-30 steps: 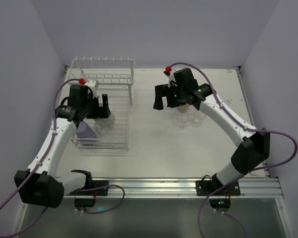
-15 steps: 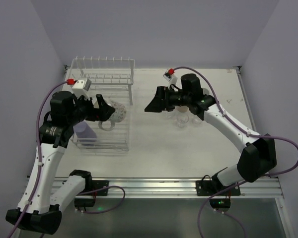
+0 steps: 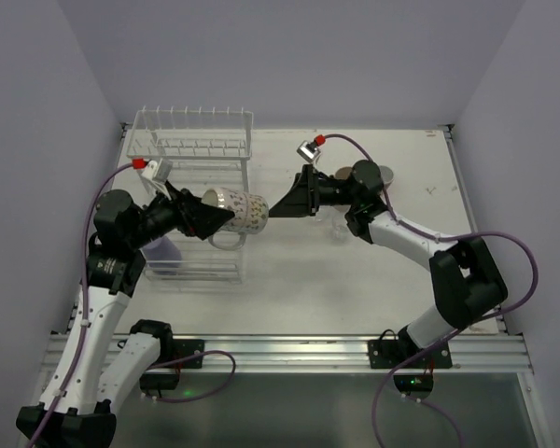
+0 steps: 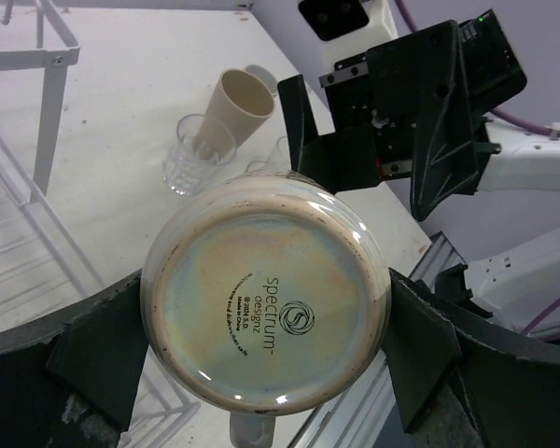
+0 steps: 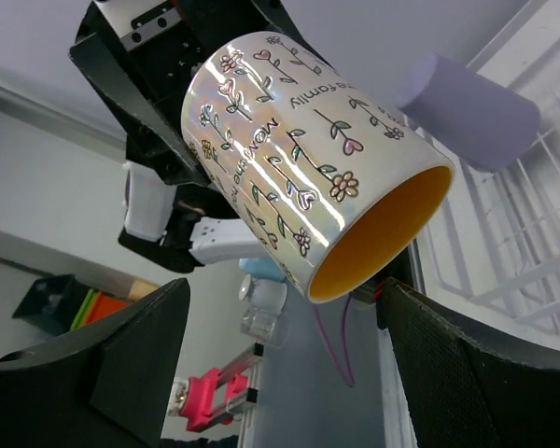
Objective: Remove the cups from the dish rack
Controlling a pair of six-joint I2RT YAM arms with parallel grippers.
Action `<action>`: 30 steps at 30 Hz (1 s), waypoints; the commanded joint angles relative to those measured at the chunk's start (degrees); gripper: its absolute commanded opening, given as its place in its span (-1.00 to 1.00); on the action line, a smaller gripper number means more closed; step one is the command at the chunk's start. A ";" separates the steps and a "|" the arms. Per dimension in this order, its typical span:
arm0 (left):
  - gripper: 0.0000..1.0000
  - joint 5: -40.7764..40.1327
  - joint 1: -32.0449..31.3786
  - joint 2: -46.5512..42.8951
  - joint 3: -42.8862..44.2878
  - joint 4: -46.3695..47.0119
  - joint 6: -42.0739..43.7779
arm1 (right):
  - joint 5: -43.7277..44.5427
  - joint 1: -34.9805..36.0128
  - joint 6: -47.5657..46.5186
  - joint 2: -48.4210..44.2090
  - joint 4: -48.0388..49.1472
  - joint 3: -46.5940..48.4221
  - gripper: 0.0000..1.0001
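Observation:
My left gripper (image 3: 205, 217) is shut on the white mug with orange inside (image 3: 238, 212) and holds it on its side in the air, over the right end of the dish rack (image 3: 191, 149). In the left wrist view the mug's base (image 4: 266, 299) sits between the fingers. My right gripper (image 3: 282, 207) is open and faces the mug's mouth (image 5: 387, 233), just apart from it. The lavender cup (image 3: 161, 250) lies in the rack's lower basket. The tan tumbler (image 4: 238, 103) and a clear glass (image 4: 196, 154) stand on the table behind the right gripper. The salmon-pink mug is out of view.
The rack's raised pronged shelf (image 3: 196, 126) stands at the back left. The right arm (image 3: 420, 238) reaches across the table's middle, above the glasses. A metal rail (image 3: 308, 350) runs along the near edge. Grey walls close in both sides.
My left gripper has lifted the white mug out of the rack, tipped it on its side and carried it right. My right gripper has turned and moved left toward it.

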 commanded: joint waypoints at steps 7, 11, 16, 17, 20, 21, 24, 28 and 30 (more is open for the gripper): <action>-1.00 6.18 0.34 -1.25 -1.06 18.73 -6.91 | -0.97 0.02 32.56 9.74 46.68 -0.36 0.62; -1.00 6.44 0.34 -2.39 -4.13 23.30 -9.45 | 2.37 1.07 32.97 11.07 50.41 0.52 0.56; -1.00 6.36 0.34 -2.66 -7.39 26.38 -10.17 | 5.89 1.86 31.04 8.09 50.24 -0.88 0.47; -1.00 6.44 0.34 -2.66 -7.66 26.65 -10.43 | 6.25 1.86 31.03 7.82 50.24 -0.97 0.47; -1.00 6.27 0.34 -2.66 -8.62 27.79 -10.87 | 6.95 2.04 32.09 7.65 50.41 -0.27 0.33; -1.00 6.27 0.34 -2.66 -9.15 28.14 -11.13 | 7.39 2.12 32.26 7.73 50.41 0.08 0.27; -1.00 6.53 0.34 -2.31 -9.85 29.90 -11.75 | 7.57 2.65 32.88 7.56 50.33 0.70 -0.12; -1.00 6.97 0.34 -2.22 -11.17 32.71 -13.15 | 7.74 2.83 33.49 7.47 50.33 1.49 -0.90; -1.00 7.93 0.34 -1.70 -12.13 34.81 -14.64 | 7.65 2.83 33.49 7.73 50.33 1.75 -1.00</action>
